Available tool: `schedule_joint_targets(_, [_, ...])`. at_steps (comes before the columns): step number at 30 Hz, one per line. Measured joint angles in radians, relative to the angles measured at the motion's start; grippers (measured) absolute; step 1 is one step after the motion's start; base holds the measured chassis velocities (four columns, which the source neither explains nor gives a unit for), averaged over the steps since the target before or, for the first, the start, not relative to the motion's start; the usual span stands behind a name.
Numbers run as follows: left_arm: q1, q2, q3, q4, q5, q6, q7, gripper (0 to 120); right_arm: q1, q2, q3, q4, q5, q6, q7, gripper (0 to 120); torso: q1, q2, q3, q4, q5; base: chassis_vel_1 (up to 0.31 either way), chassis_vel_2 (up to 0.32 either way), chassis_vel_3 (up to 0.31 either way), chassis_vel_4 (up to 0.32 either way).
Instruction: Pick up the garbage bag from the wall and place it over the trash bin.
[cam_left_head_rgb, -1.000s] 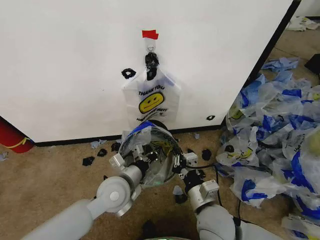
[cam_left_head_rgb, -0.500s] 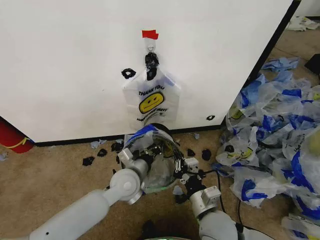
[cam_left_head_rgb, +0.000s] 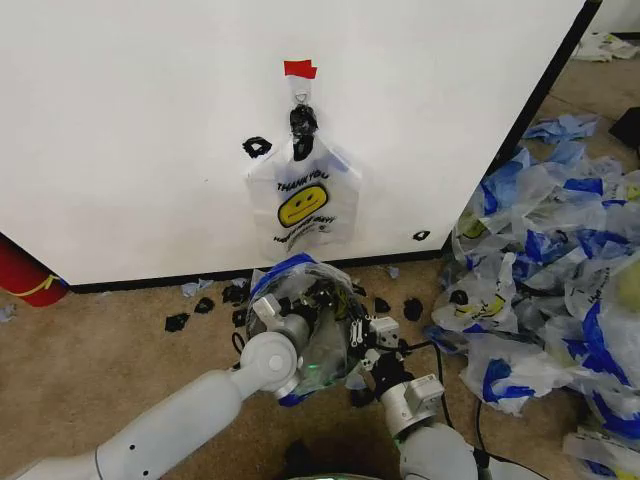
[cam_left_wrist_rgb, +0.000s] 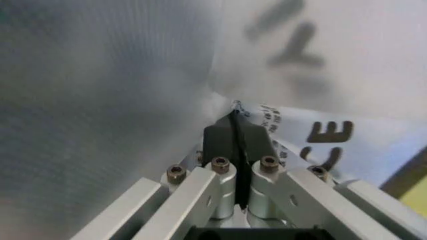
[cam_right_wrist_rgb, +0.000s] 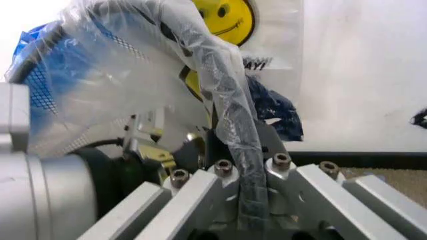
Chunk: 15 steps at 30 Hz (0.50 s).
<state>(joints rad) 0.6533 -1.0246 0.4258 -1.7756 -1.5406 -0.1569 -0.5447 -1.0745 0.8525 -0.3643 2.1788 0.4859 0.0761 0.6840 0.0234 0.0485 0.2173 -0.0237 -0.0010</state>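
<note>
Garbage bag sits lower centre of head view, stretched between both arms over the trash bin: left gripper clenched on its film, right gripper clenched on opposite edge, bin directly beneath.

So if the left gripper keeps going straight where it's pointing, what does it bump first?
Probably the garbage bag itself: the left gripper, jaws shut on a fold, faces plastic right ahead. Depth beyond that is unclear.
</note>
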Motion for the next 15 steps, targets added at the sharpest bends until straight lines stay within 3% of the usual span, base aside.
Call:
schedule_joint_targets(9, [-0.011, 0.012, 0.015, -0.019, 0.007, 0.002, -0.031, 0, 0.009, 0.008, 0.0, -0.014, 0.0, 0.002, -0.002, 0, 0.0, 0.0, 0.0, 0.0, -0.0001, 0.0, 0.0, 0.0, 0.0])
schedule_joint_targets(15, [-0.01, 0.078, 0.013, -0.103, 0.006, 0.006, -0.062, 0, 0.018, 0.017, 0.004, -0.022, 0.001, 0.003, -0.002, 0, 0.0, 0.0, 0.0, 0.0001, 0.0, 0.0, 0.0, 0.0, 0.0])
